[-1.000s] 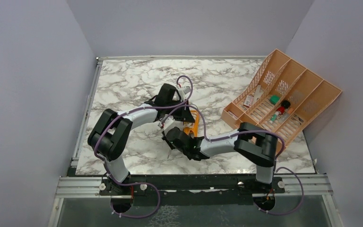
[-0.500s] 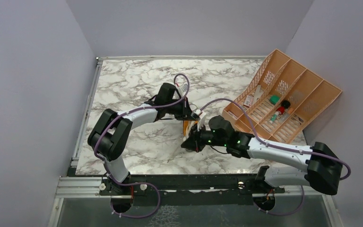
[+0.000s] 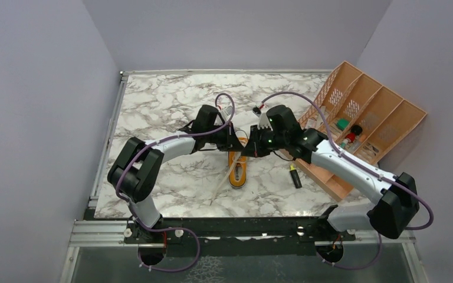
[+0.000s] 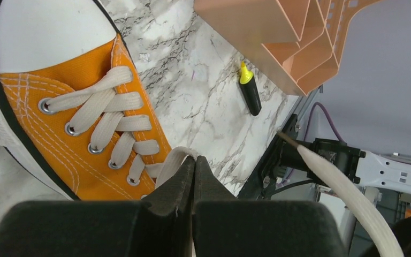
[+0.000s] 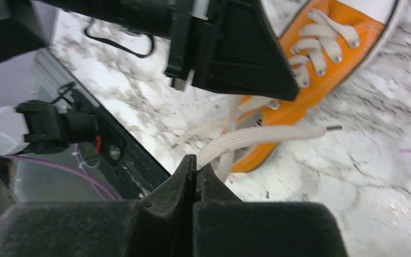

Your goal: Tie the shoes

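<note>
The orange sneaker [image 3: 237, 170] lies mid-table, its white toe cap toward the far edge. It also shows in the left wrist view [image 4: 80, 115] and the right wrist view [image 5: 321, 64]. My left gripper [image 3: 232, 141] [image 4: 194, 159] is shut on a folded white lace [image 4: 167, 165] just above the top eyelets. My right gripper [image 3: 250, 149] [image 5: 195, 159] is shut on the other lace [image 5: 257, 136], whose free end with its aglet sticks out sideways. The two grippers sit close together over the shoe. A loose lace [image 3: 223, 180] trails on the table left of the shoe.
A black marker with a yellow cap [image 3: 295, 176] [image 4: 249, 91] lies right of the shoe. A peach slotted organizer [image 3: 360, 127] [image 4: 278, 37] holding small items stands at the right. The table's black front rail [image 3: 242, 227] runs along the near edge.
My right arm swung from the near left side of the shoe up over it, carrying a lace. The marker came into view. My left arm barely moved.
</note>
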